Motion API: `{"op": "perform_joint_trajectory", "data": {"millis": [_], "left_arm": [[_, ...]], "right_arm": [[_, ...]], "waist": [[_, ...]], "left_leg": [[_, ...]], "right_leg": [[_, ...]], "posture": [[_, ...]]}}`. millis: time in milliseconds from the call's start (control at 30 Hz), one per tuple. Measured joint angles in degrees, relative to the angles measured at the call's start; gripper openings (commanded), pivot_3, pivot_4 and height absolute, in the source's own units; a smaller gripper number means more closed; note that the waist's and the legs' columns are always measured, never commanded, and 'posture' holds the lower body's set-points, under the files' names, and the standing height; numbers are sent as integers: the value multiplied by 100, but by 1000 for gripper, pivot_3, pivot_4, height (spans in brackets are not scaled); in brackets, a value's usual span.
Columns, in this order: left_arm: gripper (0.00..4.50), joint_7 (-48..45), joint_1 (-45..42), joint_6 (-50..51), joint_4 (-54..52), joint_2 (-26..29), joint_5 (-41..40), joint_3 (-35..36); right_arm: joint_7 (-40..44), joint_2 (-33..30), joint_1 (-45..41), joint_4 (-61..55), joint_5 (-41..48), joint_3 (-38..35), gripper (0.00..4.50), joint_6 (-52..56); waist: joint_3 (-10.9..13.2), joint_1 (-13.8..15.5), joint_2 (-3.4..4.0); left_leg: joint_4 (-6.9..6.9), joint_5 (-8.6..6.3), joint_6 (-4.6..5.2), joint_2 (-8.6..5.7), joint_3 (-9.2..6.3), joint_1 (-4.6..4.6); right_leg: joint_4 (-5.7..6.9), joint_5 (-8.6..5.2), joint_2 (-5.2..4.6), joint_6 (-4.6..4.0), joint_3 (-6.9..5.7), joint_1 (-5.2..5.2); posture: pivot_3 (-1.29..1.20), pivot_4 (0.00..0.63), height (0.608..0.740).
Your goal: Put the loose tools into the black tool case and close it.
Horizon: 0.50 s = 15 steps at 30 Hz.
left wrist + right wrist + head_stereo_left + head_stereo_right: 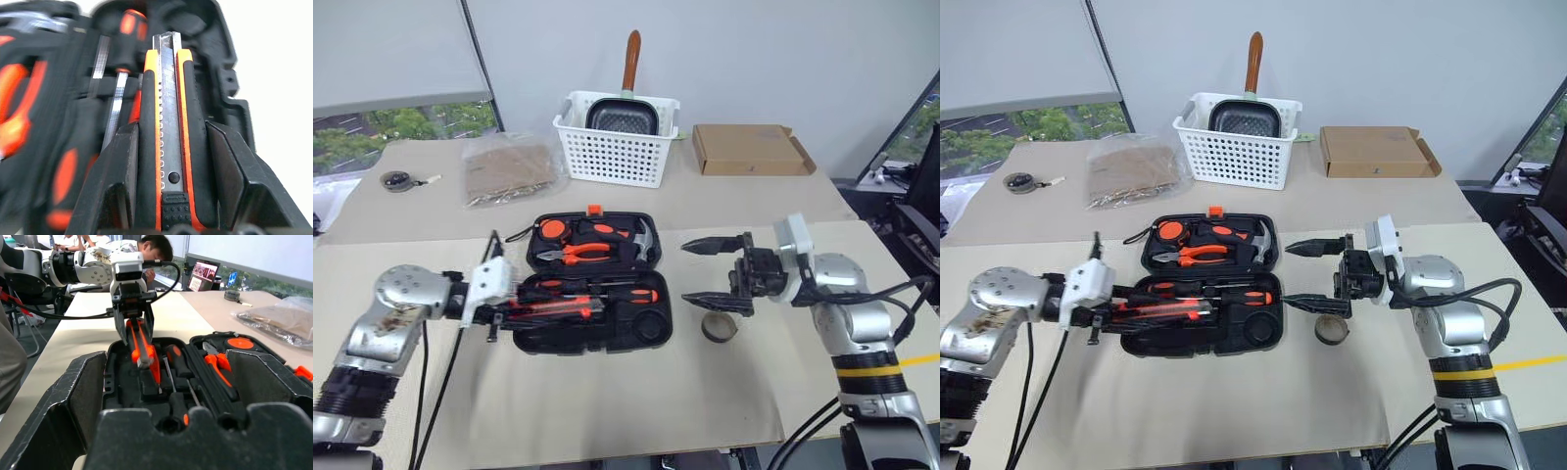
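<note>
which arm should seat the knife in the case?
Left. The left gripper already clamps the utility knife over the black tool case; the right gripper hangs open beside it.

The black tool case point(651, 328) lies open and flat on the table in front of me, its orange latch at the far edge. The near half holds two screwdrivers with orange-black handles point(625, 294), lying lengthwise left to right. The orange-black utility knife point(168, 137) sits clamped between my left fingers point(117, 171), its metal blade rail facing up, held over the left end of the case's near half. The small grey tape roll point(719, 326) stands on the table just right of the case.
</note>
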Motion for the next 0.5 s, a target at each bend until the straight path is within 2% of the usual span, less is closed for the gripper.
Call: {"op": "perform_joint_trajectory", "data": {"millis": [500], "left_arm": [[1620,312,-112,-207,-147,-146,679,-589]], "right_arm": [[-87,-139,215,-179,6,-110,4500,16]], "waist": [[-1,14,2]], "left_leg": [[2,-2,5,0,-4,3]], "right_leg": [[0,-2,2,1,2,5]], "posture": [[0,150,700]]}}
